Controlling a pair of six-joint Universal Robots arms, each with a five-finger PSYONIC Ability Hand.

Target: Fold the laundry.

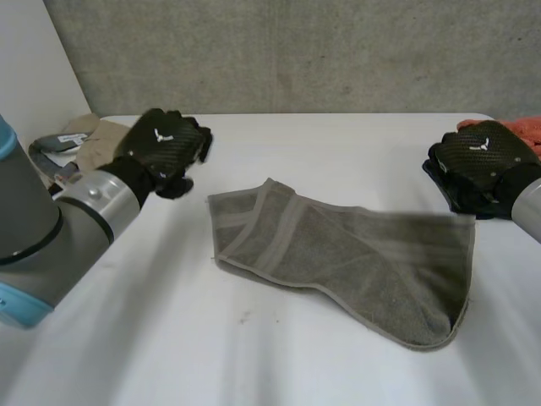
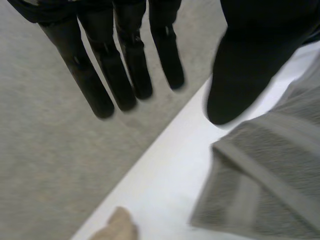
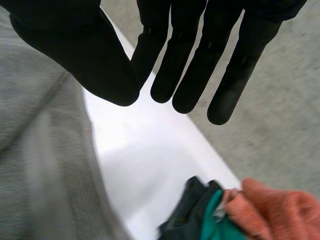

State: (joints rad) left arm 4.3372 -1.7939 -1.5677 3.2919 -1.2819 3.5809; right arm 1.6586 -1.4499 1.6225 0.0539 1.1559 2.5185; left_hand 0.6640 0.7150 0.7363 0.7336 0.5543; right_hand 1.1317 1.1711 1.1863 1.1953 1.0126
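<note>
Overhead, you see the grey towel (image 1: 338, 262) lying rumpled in the middle of the counter (image 1: 254, 355), between the left hand (image 1: 161, 148) and the right hand (image 1: 483, 156). Your left wrist view has the fingers (image 2: 127, 70) straight, apart and empty, with the towel beside the thumb. Your right wrist view has the fingers (image 3: 200, 65) spread and empty, with an orange cloth (image 3: 275, 212) nearby.

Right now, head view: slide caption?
Open left hand and open right hand flank a rumpled grey towel on the white table.
</note>
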